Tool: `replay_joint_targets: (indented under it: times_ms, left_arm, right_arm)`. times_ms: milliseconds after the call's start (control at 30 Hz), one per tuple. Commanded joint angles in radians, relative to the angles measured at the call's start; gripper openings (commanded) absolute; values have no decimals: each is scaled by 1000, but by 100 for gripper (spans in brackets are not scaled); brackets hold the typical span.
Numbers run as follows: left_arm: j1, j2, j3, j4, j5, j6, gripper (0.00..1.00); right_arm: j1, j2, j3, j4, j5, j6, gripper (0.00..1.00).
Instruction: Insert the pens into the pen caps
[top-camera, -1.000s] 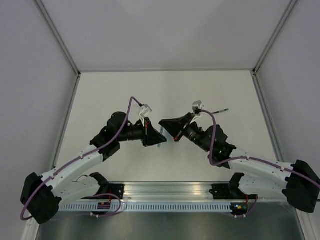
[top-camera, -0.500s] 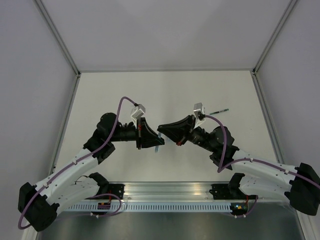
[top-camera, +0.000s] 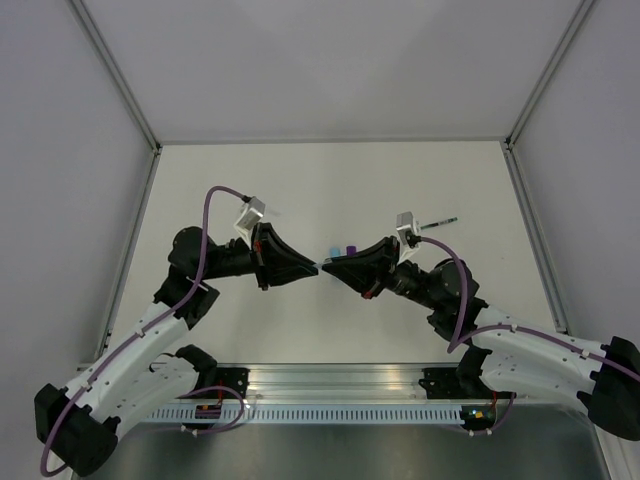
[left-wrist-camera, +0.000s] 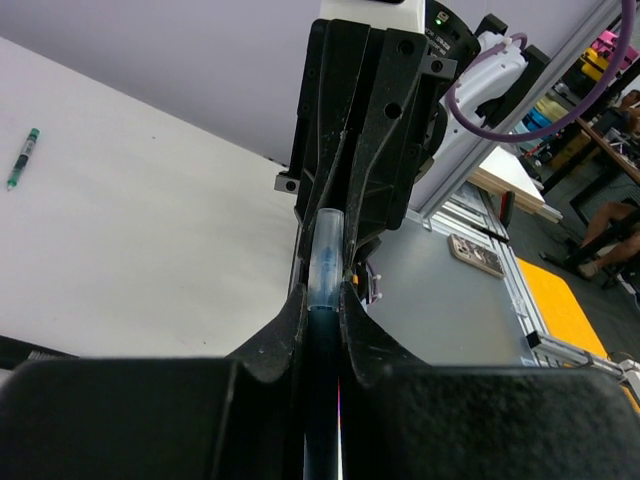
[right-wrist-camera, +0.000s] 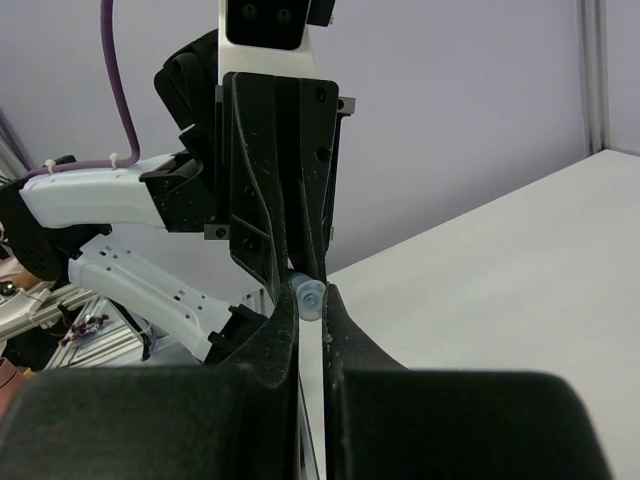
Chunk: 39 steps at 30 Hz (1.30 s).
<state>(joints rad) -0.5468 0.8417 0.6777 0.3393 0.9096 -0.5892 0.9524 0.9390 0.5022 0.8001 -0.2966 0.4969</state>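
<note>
The right gripper (right-wrist-camera: 309, 293) pinches what seems a light blue cap (right-wrist-camera: 308, 300) (rounded end showing) before the left gripper (right-wrist-camera: 297, 268).

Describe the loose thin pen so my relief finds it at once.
On the white table, look right of centre, just beyond the right arm's wrist camera. The thin dark green pen lies flat there, touched by nothing. It is long and slim, unlike the stubby purple piece by the grippers and the light blue marker pinched in the left gripper.

White table (top-camera: 330, 180): lying flat, filling the enclosure floor. Aluminium frame posts (top-camera: 115, 72): rising at the far corners. Slotted rail (top-camera: 340, 412): running along the near edge.
</note>
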Motion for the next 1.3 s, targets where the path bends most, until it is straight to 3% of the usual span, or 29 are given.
replay_joint_targets:
  times_ms: [0,133,200,267,467,833,1267]
  left_arm:
    - [31,57,66,268,-278,-52,2]
    - [31,63,23,296,-261,-50,2]
    - [33,59,0,300,-262,-47,2]
    - [33,50,-19,305,-262,-50,2]
    - [33,10,-58,306,-294,-54,2]
    - [33,8,-104,389,-347,-153,2]
    - [31,-6,-190,535,-439,-282,2]
  right_arm:
    - [100,67,8,-301,-271,-20,0]
    - [100,67,146,-442,-88,-93,18]
    - [100,61,189,-475,-30,-132,20]
    - [98,61,254,-527,34,-153,34]
    - [98,58,331,-598,57,-178,63]
    - [100,24,164,-362,50,-101,77]
    - [101,246,217,-46,93,38,70]
